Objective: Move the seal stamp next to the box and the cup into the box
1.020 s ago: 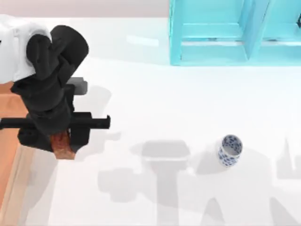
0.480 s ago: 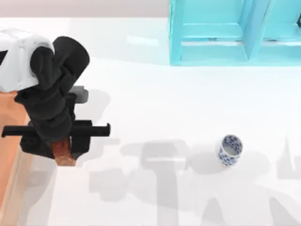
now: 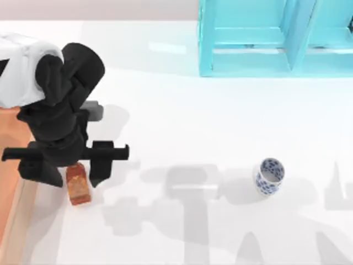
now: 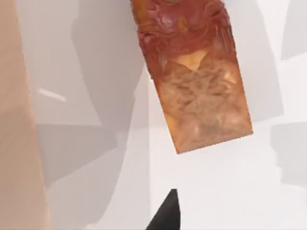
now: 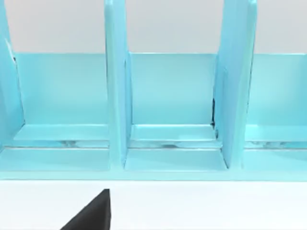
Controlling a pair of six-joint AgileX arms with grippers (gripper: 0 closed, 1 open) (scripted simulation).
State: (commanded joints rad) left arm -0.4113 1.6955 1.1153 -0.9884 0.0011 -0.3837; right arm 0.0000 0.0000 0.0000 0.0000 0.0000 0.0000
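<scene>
The reddish-brown seal stamp (image 3: 79, 190) (image 4: 194, 86) stands on the white table just right of the box's tan rim (image 3: 19, 212) (image 4: 19, 143). My left gripper (image 3: 70, 168) hovers right over the stamp and is open. Its black fingers (image 3: 102, 165) are spread to either side and do not touch the stamp. The box's orange-brown interior (image 3: 8, 160) runs along the table's left edge, partly under my left arm. The blue-patterned white cup (image 3: 269, 176) sits on the table far to the right. A dark part of my right gripper (image 5: 91, 215) shows in front of the shelf.
A turquoise shelf unit (image 3: 276, 38) (image 5: 168, 120) stands at the back right of the table. Open white tabletop (image 3: 182, 138) lies between the stamp and the cup.
My left gripper has opened and let go of the seal stamp, which now stands on the table beside the box. The cup has not moved.
</scene>
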